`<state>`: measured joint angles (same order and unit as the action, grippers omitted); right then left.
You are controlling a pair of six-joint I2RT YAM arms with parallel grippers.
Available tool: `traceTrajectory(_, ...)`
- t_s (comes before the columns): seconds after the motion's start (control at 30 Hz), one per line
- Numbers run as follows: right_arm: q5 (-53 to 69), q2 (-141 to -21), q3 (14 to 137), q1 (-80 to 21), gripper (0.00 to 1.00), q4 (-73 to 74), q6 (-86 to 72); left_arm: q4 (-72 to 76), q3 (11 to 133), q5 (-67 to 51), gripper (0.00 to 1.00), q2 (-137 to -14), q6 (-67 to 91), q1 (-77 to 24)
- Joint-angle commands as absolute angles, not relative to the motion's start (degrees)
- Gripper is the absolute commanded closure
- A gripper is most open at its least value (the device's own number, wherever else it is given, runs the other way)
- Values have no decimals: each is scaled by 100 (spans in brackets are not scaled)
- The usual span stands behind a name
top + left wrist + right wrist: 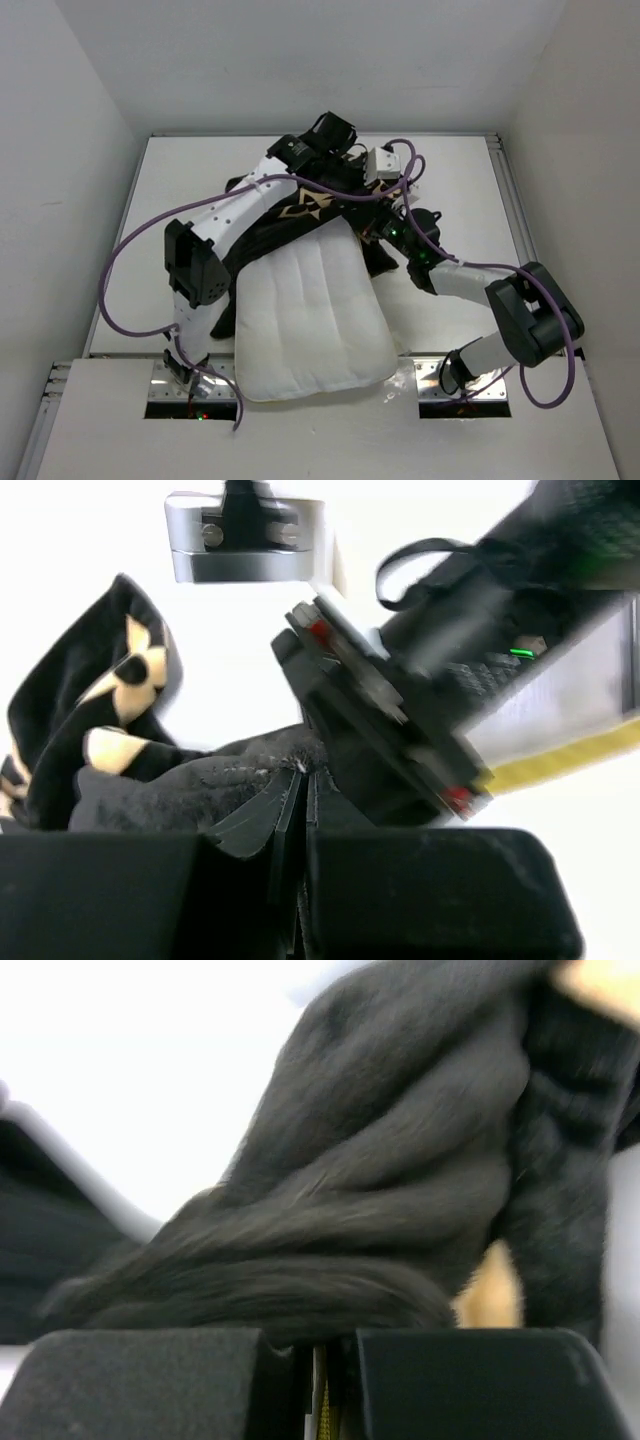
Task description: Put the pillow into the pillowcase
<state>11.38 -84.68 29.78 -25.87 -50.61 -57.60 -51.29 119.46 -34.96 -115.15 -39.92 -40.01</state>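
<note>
Top external view: the white quilted pillow (310,320) lies on the table (180,190) with its near end toward 6 o'clock. Its far end meets the black flowered pillowcase (300,208), which is bunched at 12 o'clock of it. Left wrist view: the left gripper (303,780) is closed, and its tips pinch a fold of the pillowcase. Right wrist view: the right gripper (320,1345) is closed too, with bunched pillowcase fabric caught at its tips.

A robotics lab cell: bare white walls (60,150) box in a white counter (185,175); two purple-cabled arms (232,215) bolted along the frame's bottom.
</note>
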Motion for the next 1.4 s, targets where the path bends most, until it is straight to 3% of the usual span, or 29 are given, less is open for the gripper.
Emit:
traceTrajectory(0.0,-165,-8174,3164,-2575,100,-6504,-5810,-5949,12147,-4263,100,-10934,-4719,-4429)
traceTrajectory(0.27,-1916,-8507,3173,-2347,100,-6050,-6565,-6496,11753,-4852,100,-10512,-5317,-4518)
traceTrajectory(0.37,-1565,-8342,3750,-2303,77,-4251,-6189,-6041,11279,-4370,100,-10459,-5020,-4491)
traceTrajectory(0.4,-1408,-8271,3927,-2372,59,-3079,-5787,-5864,11137,-4238,100,-10407,-4740,-4465)
traceTrajectory(0.47,-1109,-8183,4278,-2417,37,-2122,-5346,-5260,10804,-3693,100,-10354,-4422,-4386)
traceTrajectory(0.53,-688,-7938,4272,-2417,22,-1253,-4844,-4793,10337,-3071,100,-10292,-4124,-4351)
traceTrajectory(0.57,-564,-7850,4167,-2400,21,-1048,-4704,-4729,10240,-2928,100,-10309,-4096,-4351)
traceTrajectory(0.67,-106,-7358,4000,-2224,20,-99,-4123,-4614,10055,-2654,87,-10353,-4043,-4342)
traceTrajectory(0.73,-18,-6980,3955,-2110,24,675,-3824,-4614,10046,-2610,77,-10345,-4025,-4351)
traceTrajectory(0.8,359,-6612,3824,-1960,51,1018,-3509,-4570,10037,-2558,67,-10336,-4008,-4350)
traceTrajectory(0.87,605,-6338,3640,-1811,93,1309,-3402,-4570,10046,-2523,59,-10318,-3990,-4351)
traceTrajectory(0.9,598,-6050,3552,-1776,96,1379,-3419,-4588,10063,-2496,53,-10310,-3982,-4351)
traceTrajectory(0.97,388,-5819,3323,-1575,91,1354,-3515,-4710,10169,-2444,50,-10292,-3990,-4351)
traceTrajectory(1.0,326,-5757,3279,-1478,77,1310,-3620,-4781,10221,-2391,50,-10266,-3938,-4324)
traceTrajectory(1.03,299,-5757,3270,-1381,71,1292,-3638,-4912,10283,-2321,57,-10231,-3911,-4289)
traceTrajectory(1.07,403,-5835,3313,-1128,66,1266,-3621,-4983,10301,-2294,100,-10117,-3885,-4237)
traceTrajectory(1.13,632,-6342,3567,-758,59,1327,-3542,-5245,10170,-2250,100,-9828,-3876,-3991)
traceTrajectory(1.37,809,-8014,4025,-237,58,1240,-3155,-5414,8036,-1399,100,-8298,-4447,-2849)
